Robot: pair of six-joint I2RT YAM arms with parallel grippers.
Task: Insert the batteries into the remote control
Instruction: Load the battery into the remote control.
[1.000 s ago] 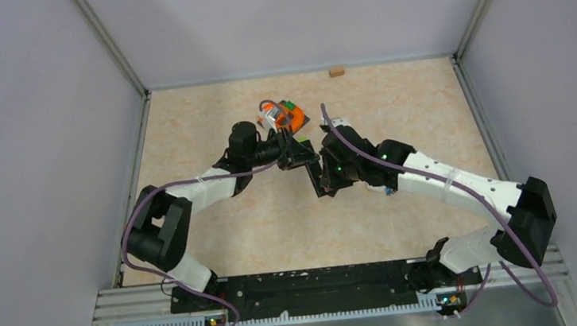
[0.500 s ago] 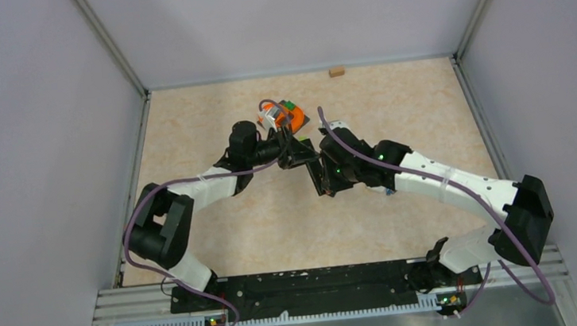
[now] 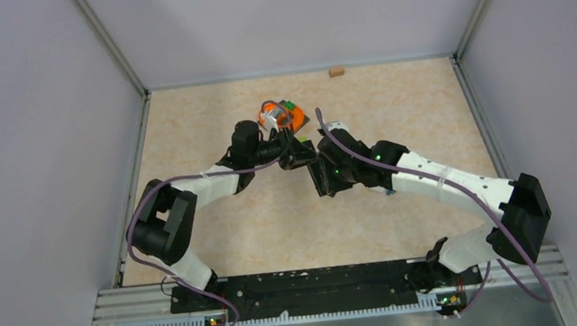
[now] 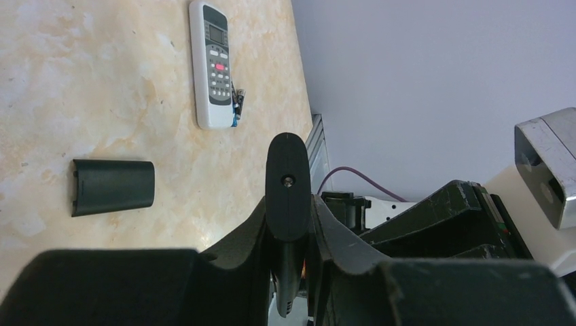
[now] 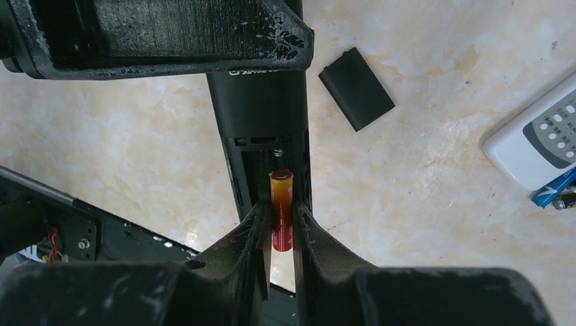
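Jaws of the left pincer (image 4: 290,210) clamp narrowly on a slim matte black remote (image 5: 258,102). The right pincer (image 5: 282,207) pinches a glossy orange-red battery (image 5: 282,187), a small cylinder lying in the remote's open compartment below the spring. Rightward on the mottled beige worktop (image 5: 136,136) lie a flat black battery cover (image 5: 356,88) and a white remote (image 5: 536,146), blue batteries (image 5: 551,197) alongside

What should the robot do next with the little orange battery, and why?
Probably nudge the orange-red battery forward against the spring and press it down. The right gripper pinches it over the open compartment of the black remote, which the left gripper holds. A small gap shows between battery tip and spring.
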